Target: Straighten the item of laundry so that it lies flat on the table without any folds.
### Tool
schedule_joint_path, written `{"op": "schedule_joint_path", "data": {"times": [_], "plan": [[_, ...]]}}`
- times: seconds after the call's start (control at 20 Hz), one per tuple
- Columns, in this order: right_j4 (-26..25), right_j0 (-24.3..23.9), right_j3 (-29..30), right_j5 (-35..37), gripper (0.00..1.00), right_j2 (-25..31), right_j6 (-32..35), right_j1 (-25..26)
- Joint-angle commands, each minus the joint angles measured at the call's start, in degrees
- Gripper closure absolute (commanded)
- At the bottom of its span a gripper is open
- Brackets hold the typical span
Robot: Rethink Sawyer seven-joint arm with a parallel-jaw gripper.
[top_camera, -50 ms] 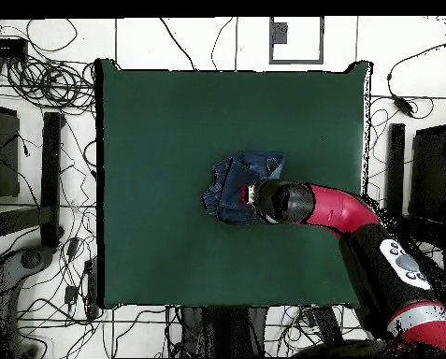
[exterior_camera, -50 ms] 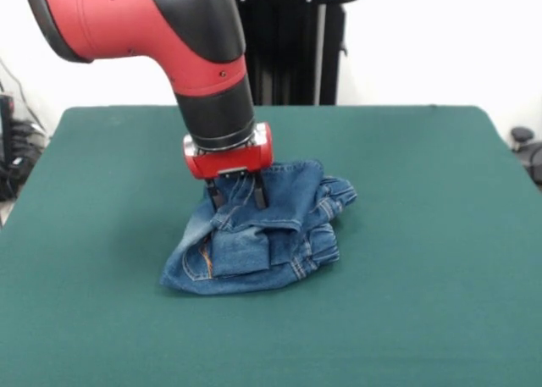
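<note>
The small blue denim jeans [exterior_camera, -50 ms: 254,239] lay bunched in a rumpled heap near the middle of the dark green desk [exterior_camera, -50 ms: 423,302], folded over themselves with a hemmed leg end curling out on one side and orange-tan stitching showing along a seam. The red and black arm came down from above, and its gripper [exterior_camera, -50 ms: 237,192] sat at the top of the heap, its two dark fingers [exterior_camera, -50 ms: 218,196] spread wide apart with a fold of denim between them. From overhead, the arm's wrist covered one side of the jeans [top_camera, -50 ms: 237,187].
</note>
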Motion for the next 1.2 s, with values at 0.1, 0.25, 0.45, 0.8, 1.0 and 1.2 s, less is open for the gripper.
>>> {"op": "schedule_joint_path", "data": {"times": [0.1, 0.25, 0.45, 0.8, 1.0, 1.2], "plan": [[-4.86, 2.06, -2.63, -6.14, 0.0, 3.89, -1.84, 4.99], [-5.72, 1.41, -2.47, -8.54, 0.0, 4.78, -2.56, 5.14], [-6.07, 1.51, -2.26, -9.54, 1.0, 4.81, -1.78, 4.94], [-6.58, 1.29, -2.04, -11.34, 1.0, 5.1, -0.9, 5.1], [-6.65, 1.65, -1.92, -12.09, 1.0, 4.82, -0.21, 4.93], [-6.18, 4.56, -1.86, -10.39, 1.0, 1.75, 2.81, 3.57]]}}
